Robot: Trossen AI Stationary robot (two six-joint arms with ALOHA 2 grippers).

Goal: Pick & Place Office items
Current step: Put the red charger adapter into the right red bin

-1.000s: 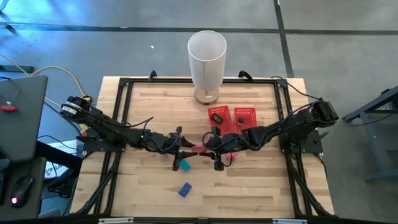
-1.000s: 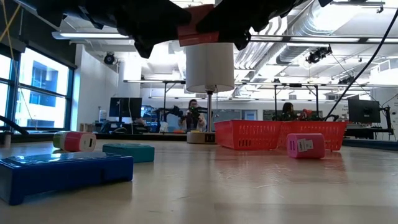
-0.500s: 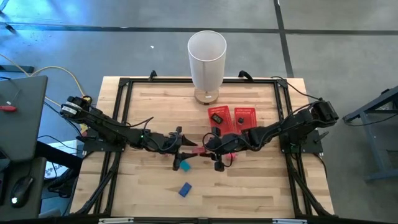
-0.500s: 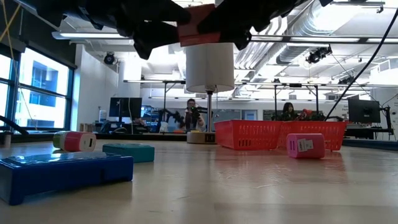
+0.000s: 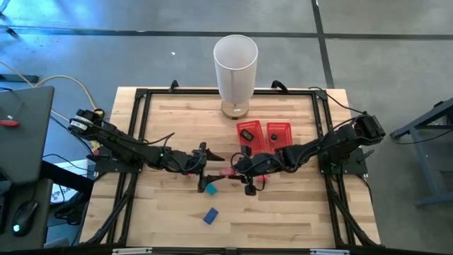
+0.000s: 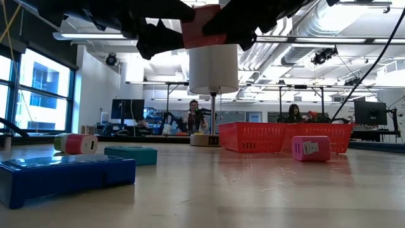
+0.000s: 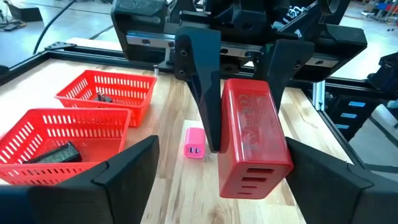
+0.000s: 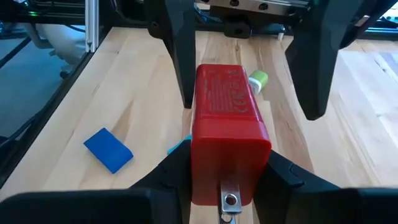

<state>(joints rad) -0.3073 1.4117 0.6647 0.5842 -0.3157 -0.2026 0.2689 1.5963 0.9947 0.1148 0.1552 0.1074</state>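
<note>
Over the pale wooden bench, mid-air handover: right end effector pinches the red rectangular plastic charger block by its near end, while the left end effector stands spread clear of it. Judgement: left arm should back straight off, then the right carries it right to the red mesh tray, held level
</note>
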